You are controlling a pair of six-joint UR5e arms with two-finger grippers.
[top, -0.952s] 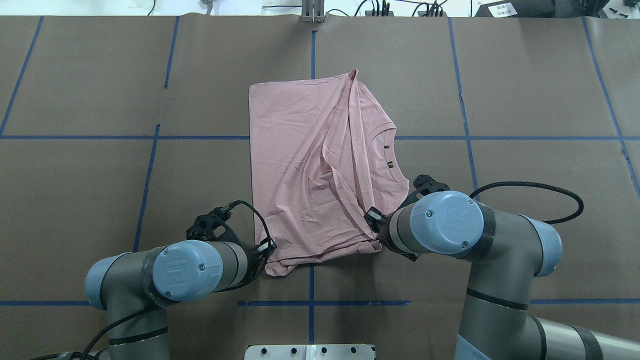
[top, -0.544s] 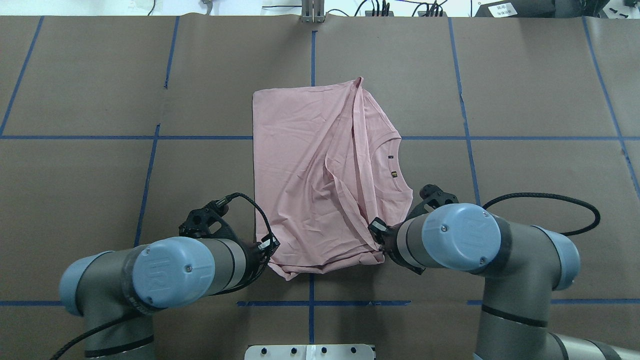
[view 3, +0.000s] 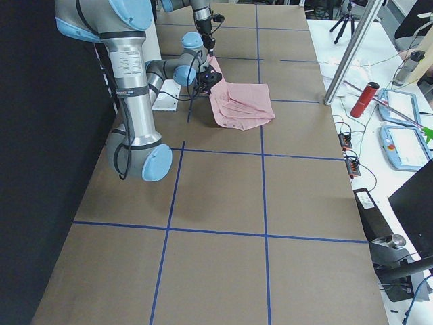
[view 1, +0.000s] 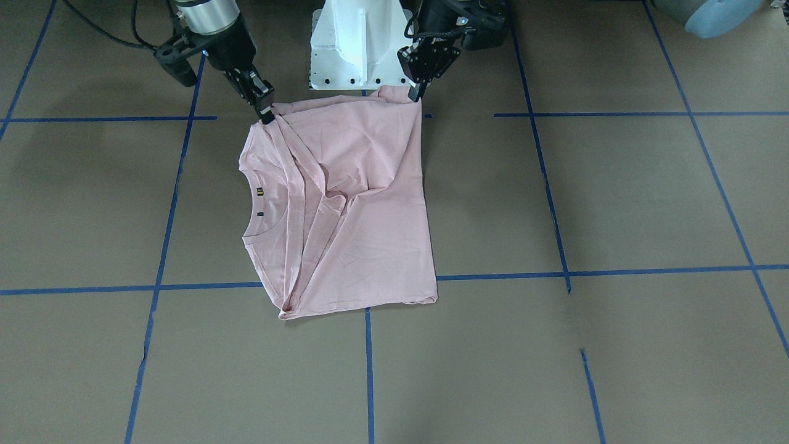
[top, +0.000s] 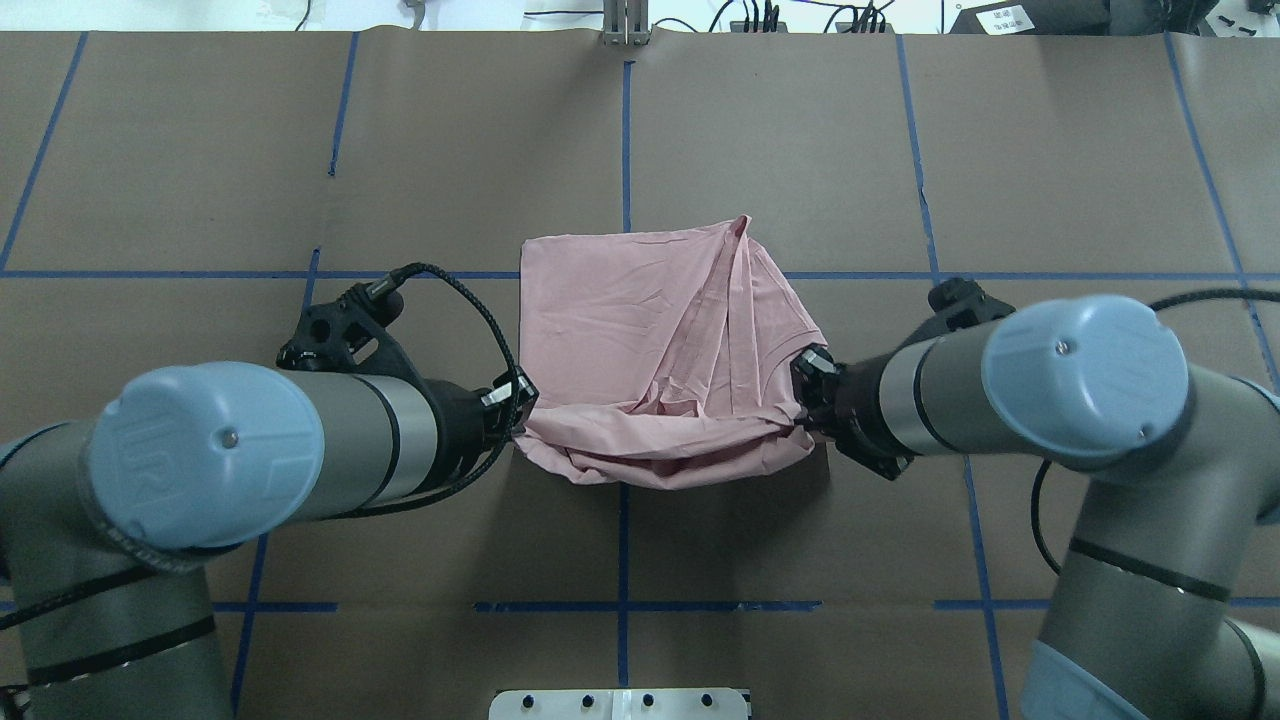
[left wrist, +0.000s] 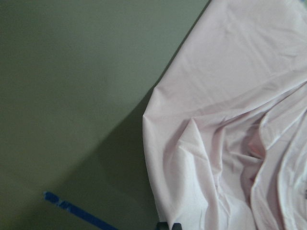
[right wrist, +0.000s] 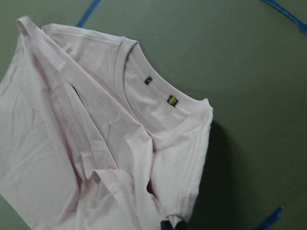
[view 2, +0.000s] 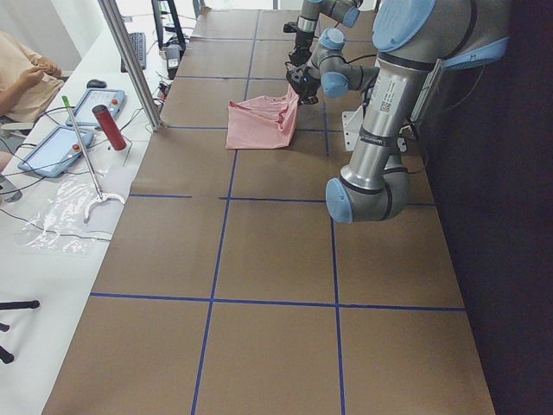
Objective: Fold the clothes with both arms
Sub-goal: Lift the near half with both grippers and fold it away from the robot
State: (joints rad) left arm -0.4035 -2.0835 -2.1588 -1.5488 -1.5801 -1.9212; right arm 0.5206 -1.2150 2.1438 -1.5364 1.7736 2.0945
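One pale pink T-shirt (top: 650, 320) lies mid-worktop (top: 850, 150), partly folded, its near edge raised and bunched between my two claws. My left claw (top: 516, 418) pinches one near corner and my right claw (top: 803, 398) the other, beside the ribbed neck (right wrist: 120, 67); both are closed on cloth. Two small labels (right wrist: 171, 99) show inside the neck. My fingertips show in front of the fabric, cut off at the lower edge of both wrist views.
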